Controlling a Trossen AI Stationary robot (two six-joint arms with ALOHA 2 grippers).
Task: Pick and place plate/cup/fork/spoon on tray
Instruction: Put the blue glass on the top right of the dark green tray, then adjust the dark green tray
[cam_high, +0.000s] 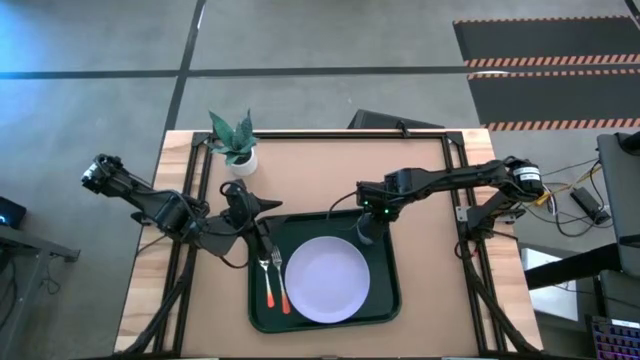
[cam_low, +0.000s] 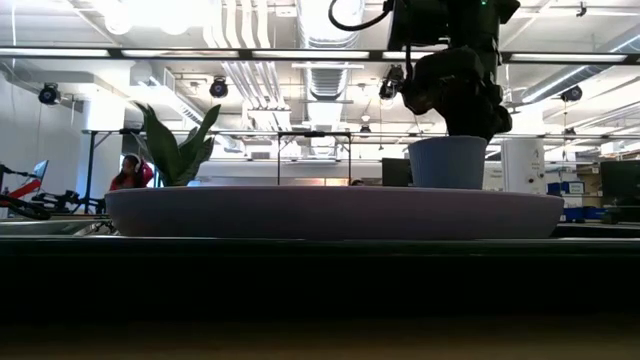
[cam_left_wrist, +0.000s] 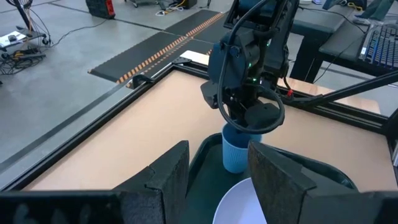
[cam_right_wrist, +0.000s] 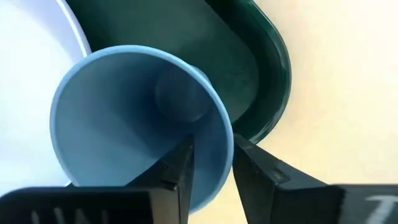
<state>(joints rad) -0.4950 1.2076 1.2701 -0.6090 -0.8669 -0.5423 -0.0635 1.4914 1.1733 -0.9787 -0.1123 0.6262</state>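
Note:
The dark green tray (cam_high: 385, 300) lies at the table's near middle with the lavender plate (cam_high: 327, 279) in it. The fork (cam_high: 266, 283) and the spoon (cam_high: 281, 283) lie side by side on the tray's left part, red-orange handles toward the near edge. My right gripper (cam_high: 368, 230) is opening on the blue cup (cam_left_wrist: 235, 151) at the tray's far right corner; from above the gripper hides part of the cup. My left gripper (cam_high: 262, 222) is open and empty at the tray's far left corner, pointing toward the cup. My right gripper is letting go of the cup's rim (cam_right_wrist: 219, 163), one finger (cam_right_wrist: 177, 171) inside the cup and the other (cam_right_wrist: 261, 180) outside, the wall loose between them. The fingers come from above, pointing down. The cup stands upright over the tray's far right corner; whether its base rests on the tray I cannot tell.
A white pot with a green plant (cam_high: 238, 148) stands at the table's far left, behind my left arm. Bare tabletop (cam_high: 320, 170) lies beyond the tray and to its right (cam_high: 440, 290).

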